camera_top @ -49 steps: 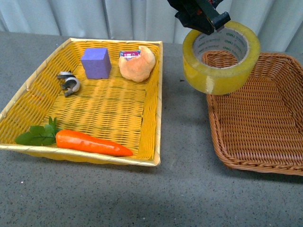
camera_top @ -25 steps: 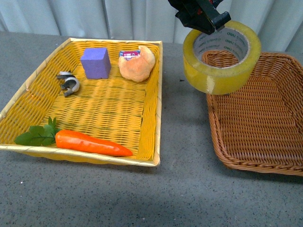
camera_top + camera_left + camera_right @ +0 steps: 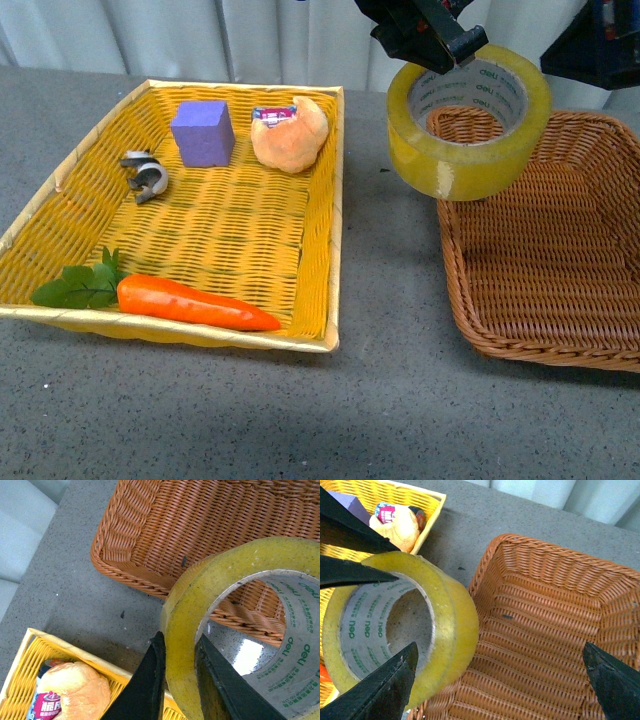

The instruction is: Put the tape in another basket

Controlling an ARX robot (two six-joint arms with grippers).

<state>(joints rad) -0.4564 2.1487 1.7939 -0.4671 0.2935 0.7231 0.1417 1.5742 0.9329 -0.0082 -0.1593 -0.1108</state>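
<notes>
The left claw (image 3: 180, 677) pinches the wall of the translucent yellow tape roll (image 3: 468, 125), held above the left rim of the dark brown wicker basket (image 3: 500, 345). The right claw (image 3: 500, 647) gapes open nearby.

My three cameras
Front looks down across the table (image 3: 380, 400); both wrist views, close in, share tape (image 3: 185, 595) and brown basket (image 3: 545, 610).

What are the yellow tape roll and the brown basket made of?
The tape looks like glossy, see-through yellow plastic film wound on a white printed core, probably cardboard. The brown basket looks woven from wicker or plastic rattan; its even, slightly shiny strands leave that open.
</notes>
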